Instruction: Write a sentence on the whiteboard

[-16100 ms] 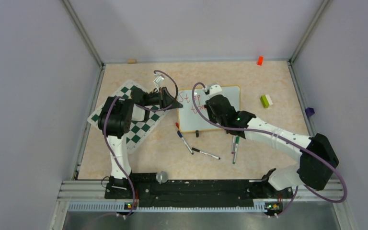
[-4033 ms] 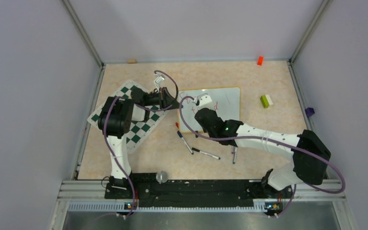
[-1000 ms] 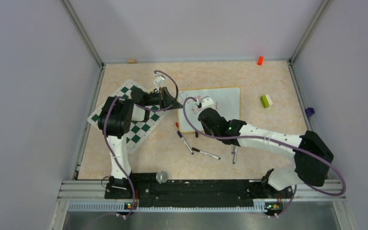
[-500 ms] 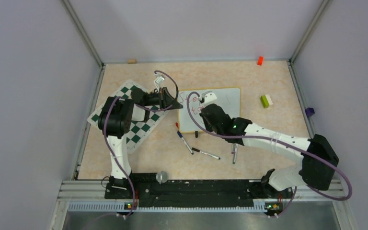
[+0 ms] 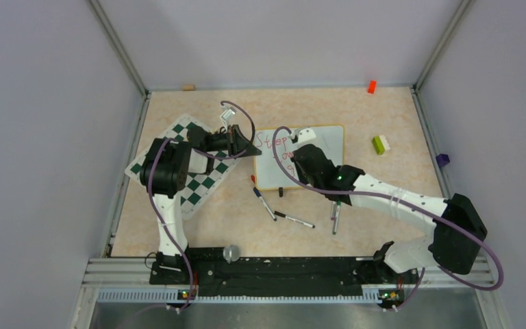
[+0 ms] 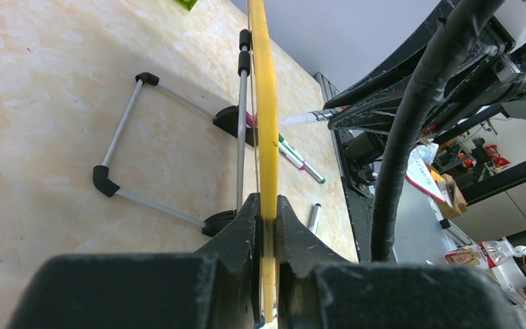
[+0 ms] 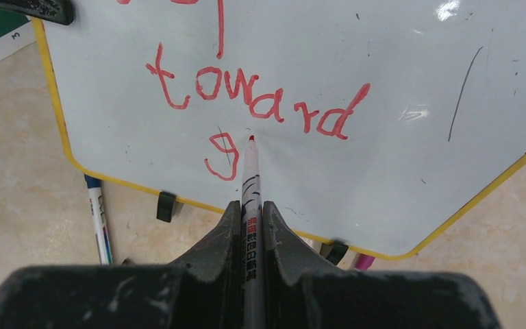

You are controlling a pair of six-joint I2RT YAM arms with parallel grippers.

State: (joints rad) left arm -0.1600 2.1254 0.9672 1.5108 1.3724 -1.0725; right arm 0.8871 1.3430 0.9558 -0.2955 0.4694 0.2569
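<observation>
The whiteboard (image 5: 325,147) stands tilted mid-table on two black feet; in the right wrist view (image 7: 397,82) it fills the top. The sentence (image 7: 246,92) is in red: "toward" under a cut-off first line, then a lone "g" (image 7: 222,154) on the third line. My right gripper (image 7: 251,209) is shut on a red marker (image 7: 250,185) whose tip sits just right of the "g". My left gripper (image 6: 267,205) is shut on the whiteboard's yellow left edge (image 6: 267,103), also shown in the top view (image 5: 241,147).
A green-and-white chessboard mat (image 5: 198,185) lies left under the left arm. Several loose markers (image 5: 294,219) lie in front of the board, one more (image 7: 99,223) by its foot. A green-white block (image 5: 381,144), a red block (image 5: 371,86) and a purple piece (image 5: 442,160) sit right.
Over sixteen seconds "toward" was finished and a "g" begun on the third line. In the last second the right gripper moved right and up across the board. The left arm has not moved.
</observation>
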